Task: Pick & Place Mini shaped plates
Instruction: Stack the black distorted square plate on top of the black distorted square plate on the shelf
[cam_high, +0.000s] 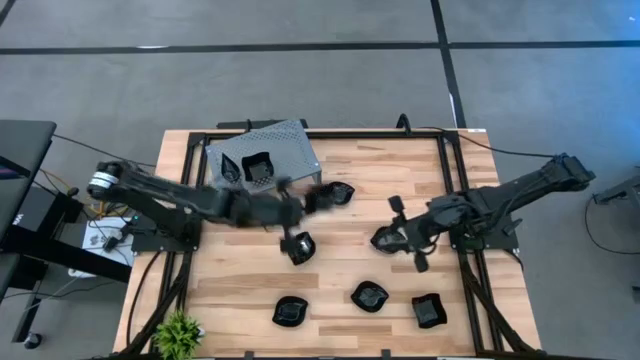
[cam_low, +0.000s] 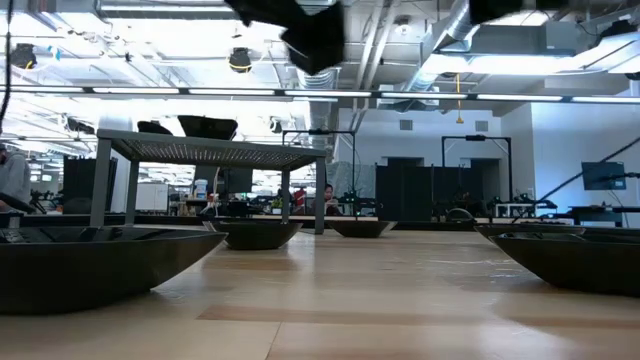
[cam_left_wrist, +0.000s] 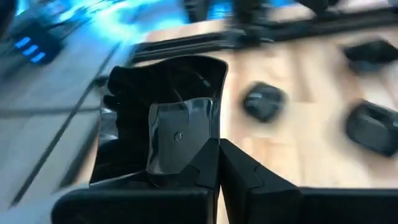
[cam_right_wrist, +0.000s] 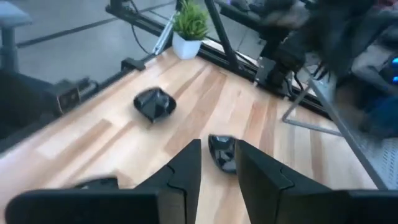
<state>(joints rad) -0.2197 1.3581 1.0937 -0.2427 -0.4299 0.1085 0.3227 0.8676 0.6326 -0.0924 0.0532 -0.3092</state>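
Note:
The mini shaped plates are small glossy black dishes. My left gripper (cam_high: 292, 238) is shut on a squarish one (cam_left_wrist: 143, 99), which shows high above the table in the low view (cam_low: 315, 35). My right gripper (cam_right_wrist: 217, 165) is open at the table's right; one plate (cam_right_wrist: 222, 152) lies flat on the wood just beyond its fingertips. Three more plates (cam_high: 290, 312) (cam_high: 369, 296) (cam_high: 430, 310) rest on the table near the front edge. Another (cam_high: 332, 194) lies by the grey perforated stand (cam_high: 285, 145), and two (cam_high: 258, 166) sit on top of it. My left gripper pinches one side wall of the squarish plate (cam_left_wrist: 208, 87) between its two fingers. One finger lies on the plate's inner face; the other finger is behind the wall. The plate is lifted clear of the table and tipped up on edge.
A small potted plant (cam_high: 178, 330) stands at the table's near left corner. A black frame (cam_high: 450, 150) runs around the wooden tabletop. A plate lies on the wood between the stand and the front row of plates.

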